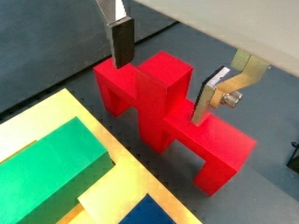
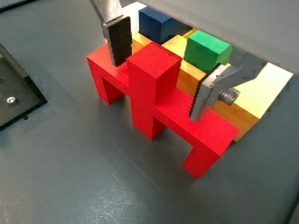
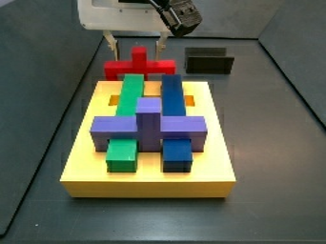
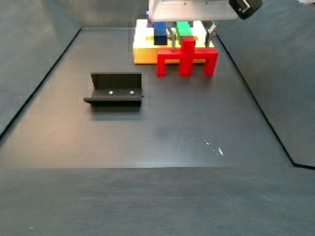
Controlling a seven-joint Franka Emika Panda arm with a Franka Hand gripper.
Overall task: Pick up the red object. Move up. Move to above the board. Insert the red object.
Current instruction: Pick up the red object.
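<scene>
The red object [image 1: 163, 114] is a cross-shaped piece with a raised central post. It stands on the grey floor right beside the yellow board [image 3: 152, 176], and it shows in both wrist views [image 2: 152, 96] and both side views [image 3: 137, 67] [image 4: 185, 60]. My gripper [image 1: 167, 74] is open and sits low over it. One finger [image 1: 121, 42] is on one side of the post and the other finger [image 1: 212, 98] is on the opposite side, with a gap to the post on each side. Nothing is held. The gripper also shows in a side view [image 3: 137, 48].
The board carries green [image 2: 208, 45], blue [image 2: 156, 22] and purple [image 3: 147, 122] blocks. The dark fixture [image 4: 114, 90] stands on the floor apart from the board, and it also shows in a side view [image 3: 209, 62]. Dark walls ring the floor.
</scene>
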